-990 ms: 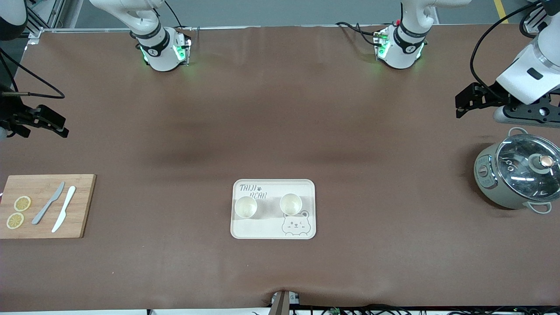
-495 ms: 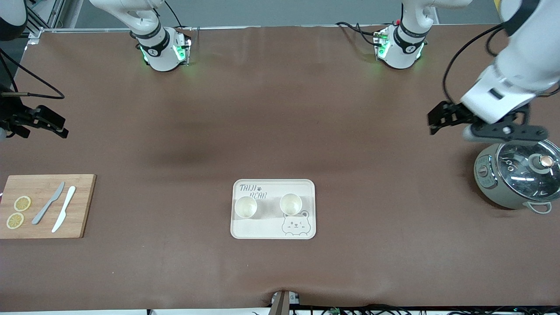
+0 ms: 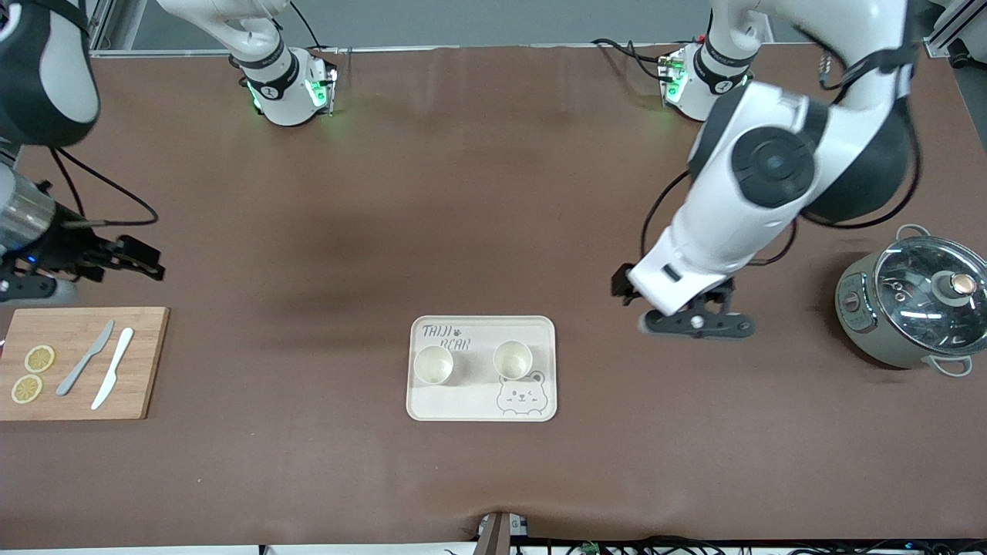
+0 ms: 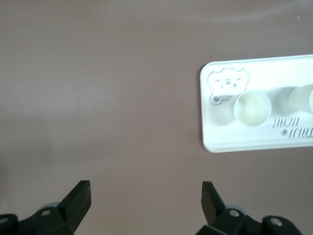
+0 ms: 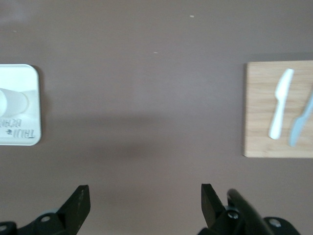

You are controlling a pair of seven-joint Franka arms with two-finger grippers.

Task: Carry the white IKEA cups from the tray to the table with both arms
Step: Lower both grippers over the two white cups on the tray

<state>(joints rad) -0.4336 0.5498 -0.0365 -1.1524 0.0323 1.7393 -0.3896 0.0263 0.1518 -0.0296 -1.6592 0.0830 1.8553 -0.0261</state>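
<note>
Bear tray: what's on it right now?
Two white cups stand upright, side by side on the bear tray, both apparently empty. The tray surface under each cup is hidden. Neither hand is over it.

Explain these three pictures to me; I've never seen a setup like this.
Two white robot arms stand at a brown table. One picture looks down from across the table; the other two come from cameras on each arm's wrist.

A bear-print tray carries two white cups. Toward the right arm's end lies a cutting board with two knives and lemon slices; toward the left arm's end stands a lidded pot.

The left hand hangs open over bare table beside the tray. The right hand is open near the board. Neither holds anything.
</note>
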